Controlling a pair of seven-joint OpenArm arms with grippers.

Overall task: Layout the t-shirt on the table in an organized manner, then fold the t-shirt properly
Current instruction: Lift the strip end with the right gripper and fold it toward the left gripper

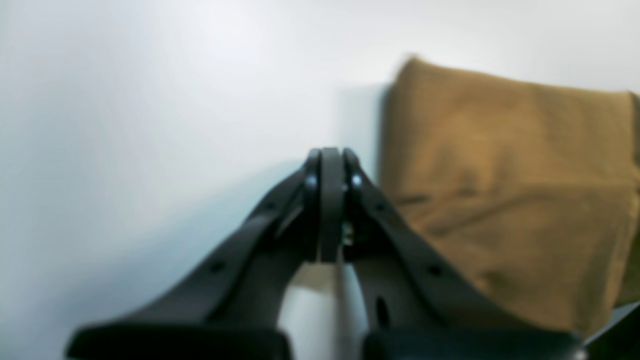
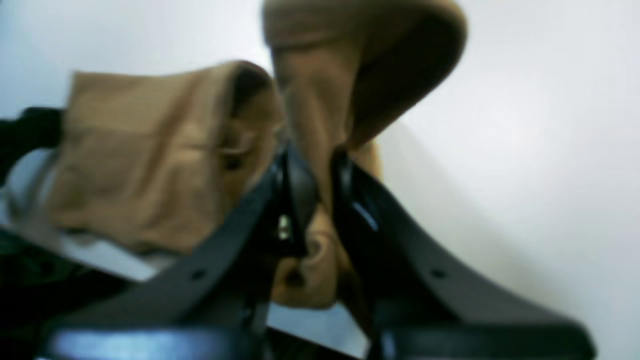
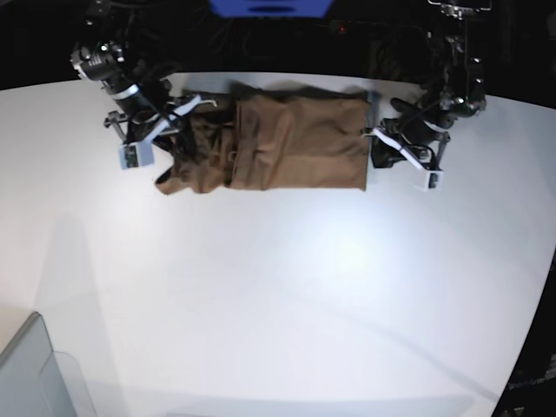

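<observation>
The tan-brown t-shirt (image 3: 291, 139) lies as a long band near the far edge of the white table (image 3: 287, 295), its left end bunched and rumpled. My right gripper (image 2: 320, 165) is shut on a fold of that bunched end, and the cloth rises in a loop above its fingers. In the base view the right gripper (image 3: 178, 126) sits at the shirt's left end. The left gripper (image 1: 330, 155) is shut with nothing between its fingers, hovering over bare table just beside the shirt's edge (image 1: 500, 190). From the base camera, the left gripper (image 3: 375, 143) is at the shirt's right end.
A pale grey box corner (image 3: 35, 373) sits at the front left of the table. The table's curved edge (image 3: 532, 330) runs down the right side. A blue object (image 3: 269, 7) and dark clutter stand behind the far edge.
</observation>
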